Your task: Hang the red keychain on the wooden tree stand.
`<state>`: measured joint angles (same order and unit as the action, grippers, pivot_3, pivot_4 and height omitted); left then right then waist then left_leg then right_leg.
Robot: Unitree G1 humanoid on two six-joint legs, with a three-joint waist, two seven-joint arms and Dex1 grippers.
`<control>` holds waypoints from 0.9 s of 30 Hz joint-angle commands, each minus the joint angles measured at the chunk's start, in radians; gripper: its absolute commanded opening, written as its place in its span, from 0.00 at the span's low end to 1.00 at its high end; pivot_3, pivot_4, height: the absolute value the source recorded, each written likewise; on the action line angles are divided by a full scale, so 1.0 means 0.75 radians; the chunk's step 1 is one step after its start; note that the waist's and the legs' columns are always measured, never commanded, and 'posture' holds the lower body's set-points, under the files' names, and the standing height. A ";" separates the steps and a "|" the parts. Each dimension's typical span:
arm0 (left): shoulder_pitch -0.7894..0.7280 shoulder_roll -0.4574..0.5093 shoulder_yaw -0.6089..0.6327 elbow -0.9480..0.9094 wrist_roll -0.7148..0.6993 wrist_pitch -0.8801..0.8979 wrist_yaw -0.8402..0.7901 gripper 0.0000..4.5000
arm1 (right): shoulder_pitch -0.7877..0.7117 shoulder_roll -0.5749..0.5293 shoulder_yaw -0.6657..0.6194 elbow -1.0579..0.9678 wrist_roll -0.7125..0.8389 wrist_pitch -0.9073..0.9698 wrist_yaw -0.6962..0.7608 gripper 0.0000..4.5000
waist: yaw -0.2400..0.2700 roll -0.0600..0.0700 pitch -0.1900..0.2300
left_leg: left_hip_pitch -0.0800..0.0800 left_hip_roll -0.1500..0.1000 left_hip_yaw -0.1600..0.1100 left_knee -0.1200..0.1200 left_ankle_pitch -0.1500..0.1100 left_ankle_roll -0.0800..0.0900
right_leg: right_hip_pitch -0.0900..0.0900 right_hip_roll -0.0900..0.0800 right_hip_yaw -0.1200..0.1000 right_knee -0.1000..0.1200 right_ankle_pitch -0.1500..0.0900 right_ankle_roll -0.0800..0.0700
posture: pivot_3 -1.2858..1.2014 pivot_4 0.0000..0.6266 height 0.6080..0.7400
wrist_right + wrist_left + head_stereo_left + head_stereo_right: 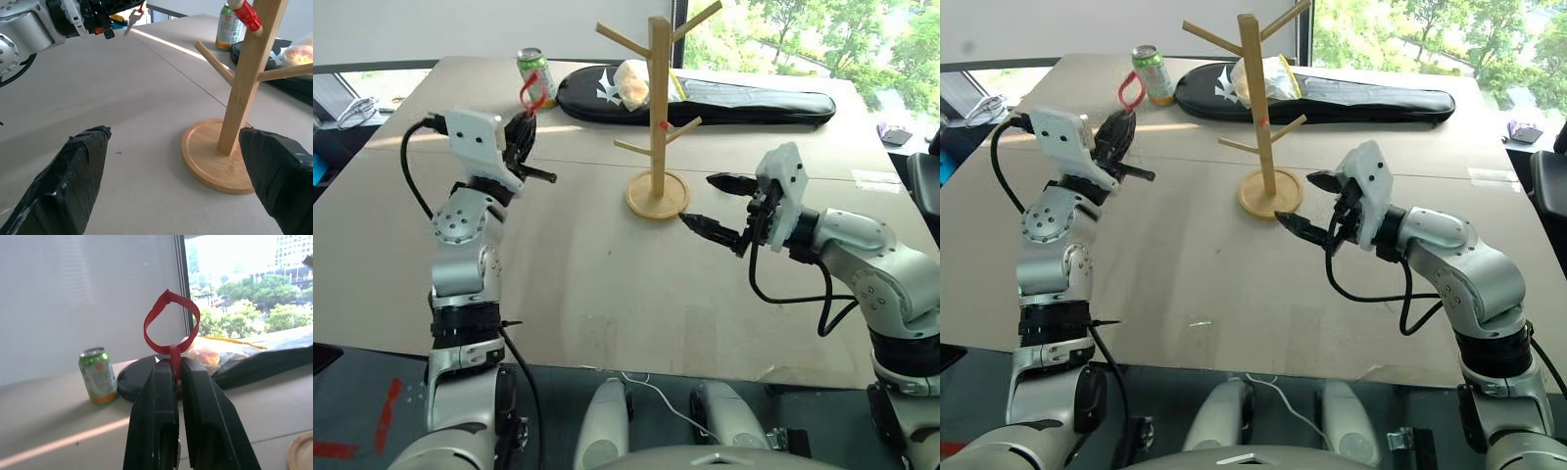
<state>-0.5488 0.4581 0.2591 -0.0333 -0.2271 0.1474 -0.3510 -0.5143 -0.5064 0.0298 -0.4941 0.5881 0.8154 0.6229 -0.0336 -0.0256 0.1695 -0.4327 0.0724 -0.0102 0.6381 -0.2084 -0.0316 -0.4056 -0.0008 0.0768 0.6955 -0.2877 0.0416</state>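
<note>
The red keychain (pixel 171 323) is a small red loop pinched at its lower end by my left gripper (pixel 176 366), which is shut on it and raised above the table's left side. The loop stands up above the fingertips (pixel 530 90), and a little silver key (pixel 132 17) dangles beneath the gripper. The wooden tree stand (pixel 658 108) is upright at the table's middle on its round base (pixel 656 194). My right gripper (pixel 710 204) is open just right of that base, holding nothing, its lower finger tip close to the base's rim.
A green can (pixel 536 70) stands at the far left behind my left gripper. A long black bag (pixel 724 100) lies across the back with a wrapped food packet (pixel 631 83) on it. The post carries a small red mark (pixel 666 125).
</note>
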 commanded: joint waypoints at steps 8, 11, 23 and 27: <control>0.078 0.024 -0.165 -0.471 -0.096 0.191 -0.110 0.02 | -0.083 -0.021 -0.254 -0.143 0.239 0.092 -0.122 1.00 | -0.002 0.000 0.000 | 0.000 0.000 0.000 0.000 0.000 0.000 | 0.000 0.000 0.000 0.000 0.000 0.000 | 0.52 0.24 1.00; 0.068 0.024 -0.215 -0.476 -0.095 0.179 -0.164 0.02 | -0.102 -0.030 -0.294 -0.178 0.320 0.132 -0.171 1.00 | -0.005 0.000 0.000 | 0.001 0.000 0.000 0.000 0.000 0.000 | 0.000 0.000 0.000 0.000 0.000 0.000 | 0.52 0.24 1.00; 0.060 0.014 -0.408 -0.398 -0.018 0.021 -0.350 0.02 | -0.132 -0.124 -0.363 -0.299 0.618 0.249 -0.380 1.00 | -0.006 0.000 0.000 | 0.000 0.000 0.000 0.000 0.000 0.000 | 0.000 0.001 0.000 0.000 0.000 0.000 | 0.52 0.24 1.00; 0.040 0.004 -0.425 -0.342 0.032 -0.036 -0.354 0.02 | -0.145 -0.149 -0.374 -0.309 0.724 0.265 -0.474 1.00 | -0.006 0.000 0.000 | 0.000 0.000 0.000 0.000 0.000 0.000 | 0.000 0.001 0.001 0.000 0.000 0.000 | 0.52 0.24 1.00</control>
<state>-0.4995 0.4621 -0.0547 -0.2934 -0.2264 0.1645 -0.6153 -0.5971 -0.5977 -0.2130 -0.6920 1.0804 1.0159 0.3059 -0.0380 -0.0256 0.1696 -0.4324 0.0725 -0.0101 0.6379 -0.2085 -0.0313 -0.4054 -0.0002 0.0772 0.6954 -0.2878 0.0416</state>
